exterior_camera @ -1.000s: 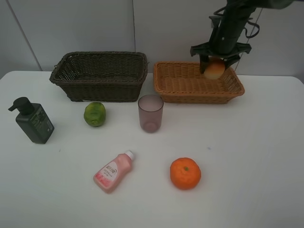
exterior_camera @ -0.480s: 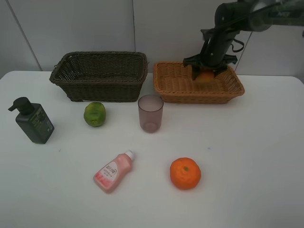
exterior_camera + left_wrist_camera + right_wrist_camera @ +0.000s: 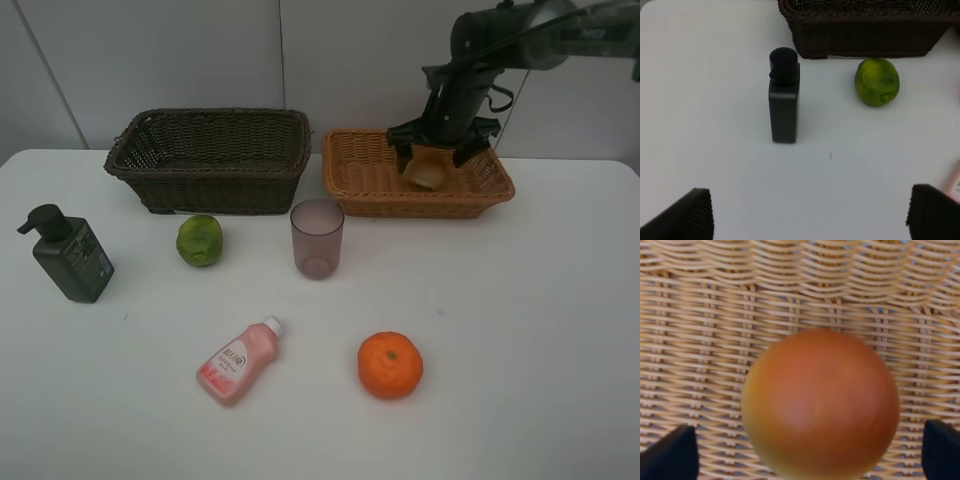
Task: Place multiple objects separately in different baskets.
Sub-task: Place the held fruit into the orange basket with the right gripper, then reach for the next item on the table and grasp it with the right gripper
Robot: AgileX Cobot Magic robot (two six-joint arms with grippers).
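A: White table (image 3: 520,330), pale wall behind. Left gripper (image 3: 807,215)?
B: Jaws apart, empty, over the left edge near the pump bottle (image 3: 783,102).
A: Peach (image 3: 820,400)?
B: In the tan basket (image 3: 370,180), just right of centre. Right gripper (image 3: 435,158) spread wide around it.

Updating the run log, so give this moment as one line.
left claw: open, empty | right claw: open around peach | peach: in tan basket
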